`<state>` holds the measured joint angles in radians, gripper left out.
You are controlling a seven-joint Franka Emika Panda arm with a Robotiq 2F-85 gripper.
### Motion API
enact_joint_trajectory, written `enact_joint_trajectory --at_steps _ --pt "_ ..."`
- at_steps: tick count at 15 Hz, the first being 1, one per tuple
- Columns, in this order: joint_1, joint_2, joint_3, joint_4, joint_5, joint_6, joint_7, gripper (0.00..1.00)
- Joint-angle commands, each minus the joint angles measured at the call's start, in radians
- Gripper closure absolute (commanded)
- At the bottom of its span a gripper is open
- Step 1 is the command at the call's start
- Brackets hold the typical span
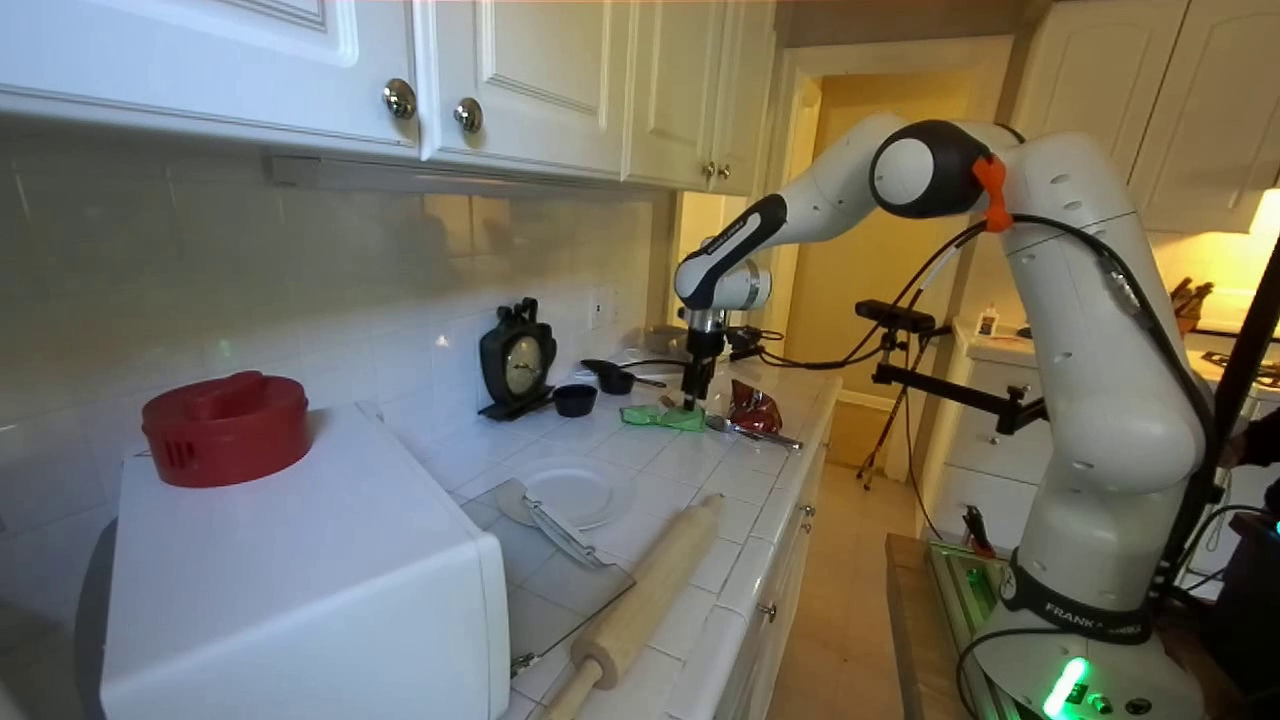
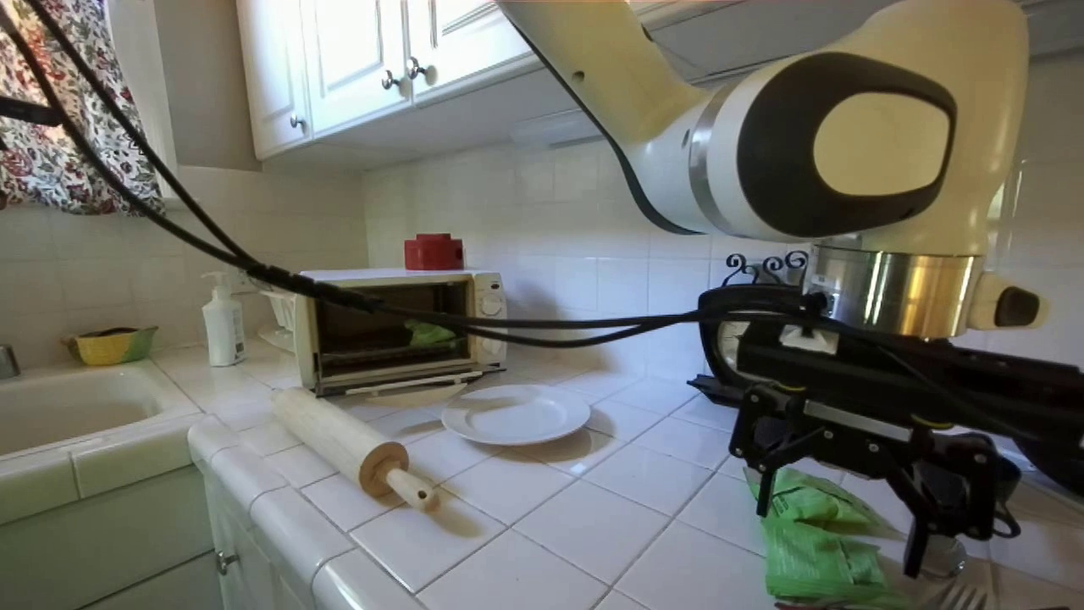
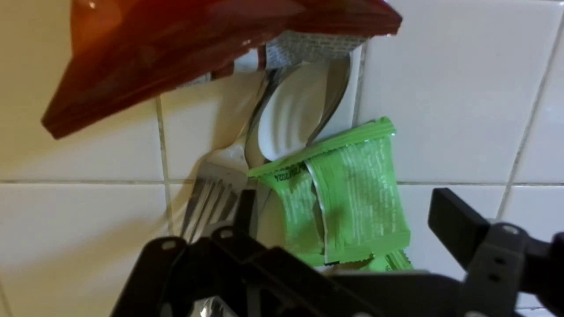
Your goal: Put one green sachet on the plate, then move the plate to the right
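A green sachet (image 3: 352,198) lies flat on the tiled counter in the wrist view, its upper left edge by a fork and a spoon. A second green sachet (image 3: 390,263) shows only a corner beneath the gripper. Both lie together in an exterior view, the nearer sachet (image 2: 821,566) and the farther sachet (image 2: 804,500). My gripper (image 3: 346,215) is open and empty, its fingers on either side of the first sachet. In both exterior views it points down over the sachets (image 1: 688,420). The pale round plate (image 2: 517,415) lies empty on the counter, apart from the gripper; it also shows near the toaster door (image 1: 580,495).
A shiny red packet (image 3: 220,48), a fork (image 3: 220,176) and a spoon (image 3: 304,105) lie close to the sachets. A rolling pin (image 1: 655,590) lies along the counter edge by the plate. A toaster oven (image 1: 300,580), clock (image 1: 520,360) and black cup (image 1: 575,400) stand around.
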<state>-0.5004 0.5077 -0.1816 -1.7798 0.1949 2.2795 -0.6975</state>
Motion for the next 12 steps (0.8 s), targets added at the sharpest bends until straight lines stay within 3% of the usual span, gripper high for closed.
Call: enact_joint_trajectory --at_steps 1,7,8,10,12 --pt "-0.024 0.059 0.031 0.078 0.004 -0.018 -0.035 0.0" --pt "-0.03 0.106 0.046 0.127 -0.003 -0.035 -0.042 0.0" --pt "-0.029 0.109 0.047 0.132 -0.004 -0.034 -0.042 0.25" --pt "-0.026 0.115 0.048 0.141 -0.009 -0.033 -0.04 0.34" --pt "-0.025 0.114 0.052 0.141 -0.008 -0.029 -0.04 0.5"
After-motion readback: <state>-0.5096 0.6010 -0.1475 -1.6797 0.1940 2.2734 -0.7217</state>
